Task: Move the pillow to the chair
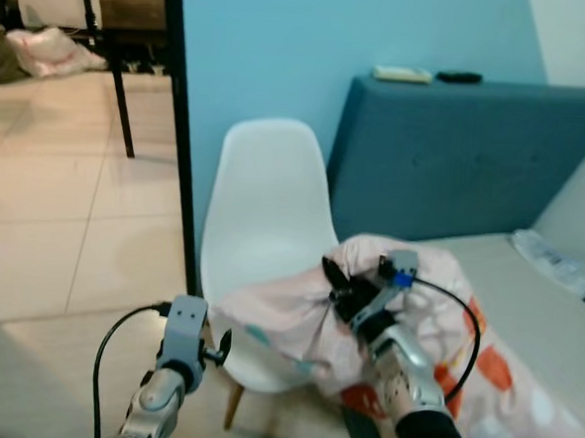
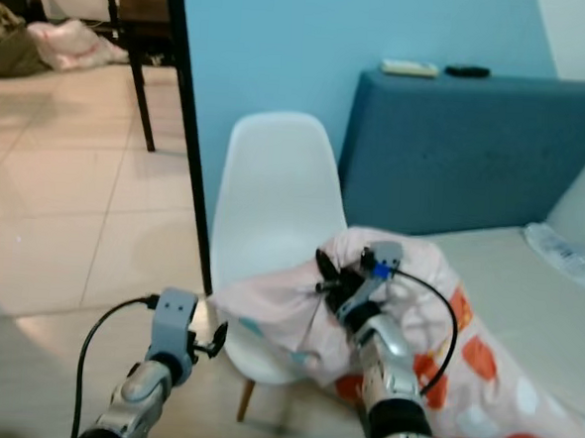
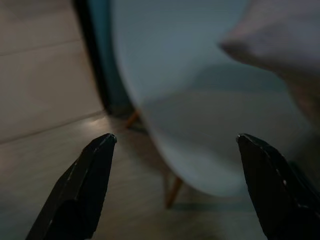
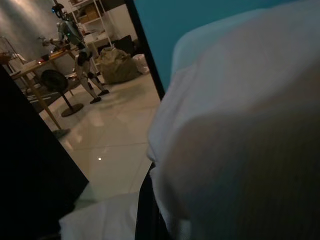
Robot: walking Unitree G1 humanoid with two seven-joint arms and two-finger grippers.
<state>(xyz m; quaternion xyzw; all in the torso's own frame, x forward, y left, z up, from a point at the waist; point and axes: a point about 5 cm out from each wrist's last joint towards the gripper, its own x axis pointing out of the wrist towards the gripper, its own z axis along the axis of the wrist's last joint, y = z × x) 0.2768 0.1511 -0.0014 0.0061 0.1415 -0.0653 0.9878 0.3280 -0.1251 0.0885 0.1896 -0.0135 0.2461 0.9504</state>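
Gripping the pillow (image 1: 297,314) in pinched fingers, our right gripper (image 1: 340,282) drapes it over the chair (image 1: 269,218) seat; our left gripper (image 3: 175,165), at eight o'clock, waits spread.

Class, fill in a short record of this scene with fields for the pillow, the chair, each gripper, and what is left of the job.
pillow: pink, patterned, draped over the chair seat's edge, its other end toward the bed
chair: white, beside the blue wall, seat partly covered by the pillow
right gripper: shut on the pillow, fingers pinching a fold of fabric
left gripper: open, fingers spread, facing the chair seat, holding nothing
bed: grey, to the robot's right of the chair
job left: pillow seems only partly on the seat and not yet released
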